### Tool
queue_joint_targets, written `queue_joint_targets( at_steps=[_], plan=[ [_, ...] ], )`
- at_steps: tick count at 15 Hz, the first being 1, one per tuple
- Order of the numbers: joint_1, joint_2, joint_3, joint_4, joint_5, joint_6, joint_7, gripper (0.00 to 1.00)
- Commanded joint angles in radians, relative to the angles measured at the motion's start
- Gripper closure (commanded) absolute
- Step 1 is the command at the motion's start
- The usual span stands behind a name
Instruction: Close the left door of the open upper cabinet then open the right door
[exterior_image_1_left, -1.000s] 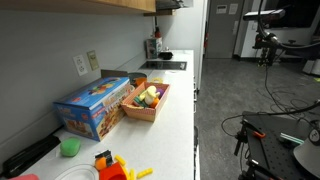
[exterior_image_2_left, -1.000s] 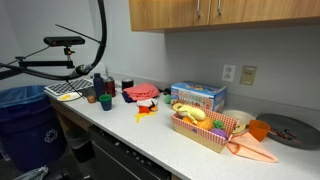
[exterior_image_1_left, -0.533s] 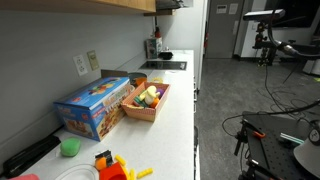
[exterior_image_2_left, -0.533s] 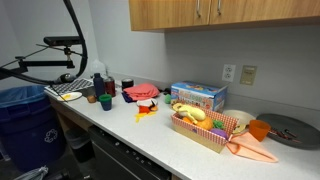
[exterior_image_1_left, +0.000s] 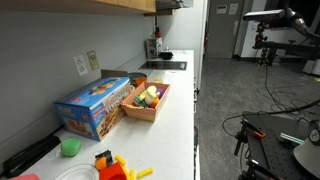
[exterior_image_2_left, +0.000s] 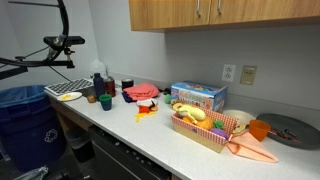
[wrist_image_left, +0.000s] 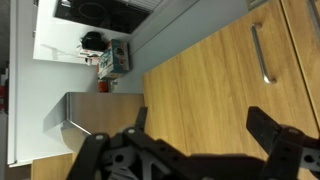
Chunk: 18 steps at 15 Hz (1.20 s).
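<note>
**Plainly a job for the pull, not the panel**

The wall-mounted upper cabinet of light tan wood (exterior_image_2_left: 230, 14) hangs over the white desk (exterior_image_2_left: 140, 135) in an exterior view, its flat fronts carrying slim metal bar handles (exterior_image_2_left: 198, 10) set close to each other. The two fronts that show there look flush. Whether another door stands ajar I cannot tell from these views.

In the wrist view the black end effector (wrist_image_left: 200, 135) faces one wood front of the cabinet. Its fingers are spread wide with nothing between them, and neither finger touches the wood. The same door's bar handle (wrist_image_left: 264, 55) lies off to one side of the fingers, apart from them.

The doors look stiff and fairly light, likely swinging freely on hinges. The smooth, flat wood offers no grip, so a push on the face should do for closing. That push is probably best placed toward the handle edge, away from the hinges, for leverage.

Opening will most likely need the fingers closed around the bar handle. The metal may be slippery, so I would take it mid-length and pull along the door's arc to avoid sliding off.
</note>
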Motion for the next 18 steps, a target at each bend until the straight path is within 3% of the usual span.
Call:
queue_joint_targets(
  at_steps=[1, 9, 10, 12, 18],
  plan=[
    [-0.068, 0.011, 0.070, 0.120, 0.149, -0.229, -0.002, 0.00],
    [-0.145, 0.089, 0.189, 0.336, 0.284, -0.699, 0.218, 0.00],
    [-0.114, 0.040, 0.156, 0.249, 0.254, -0.600, 0.171, 0.00],
    [-0.112, 0.060, 0.172, 0.282, 0.254, -0.660, 0.208, 0.00],
    [-0.117, 0.077, 0.174, 0.298, 0.253, -0.671, 0.216, 0.00]
  ],
)
